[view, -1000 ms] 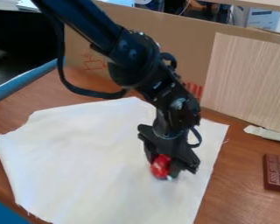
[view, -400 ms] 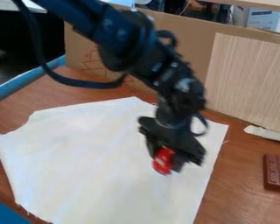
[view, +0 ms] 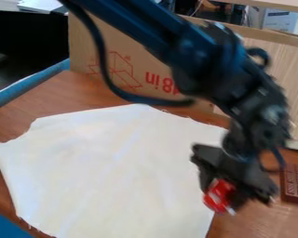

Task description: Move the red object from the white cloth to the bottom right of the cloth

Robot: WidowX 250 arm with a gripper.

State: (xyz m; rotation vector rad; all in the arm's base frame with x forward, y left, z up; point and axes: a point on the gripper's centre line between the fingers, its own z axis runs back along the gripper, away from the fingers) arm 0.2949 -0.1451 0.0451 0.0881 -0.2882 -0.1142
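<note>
At the lower right of the camera view, the black gripper (view: 225,194) hangs over the right edge of the white cloth (view: 108,172), closed around the red object (view: 219,195). The red object sits between the fingers, with a small silvery bit at its lower end. The gripper's body hides part of the cloth's right edge. Its exact height over the surface I cannot tell.
A brown chocolate-bar-like block (view: 293,186) lies on the wooden table (view: 254,225) just right of the gripper. Behind the cloth stands a cardboard wall (view: 132,69), with a pale wood-grained panel at its right, partly behind the arm.
The arm and gripper have moved right and somewhat down in the view, carrying the red object from above the cloth's right part to its right edge. Cloth and brown block have kept their places.
</note>
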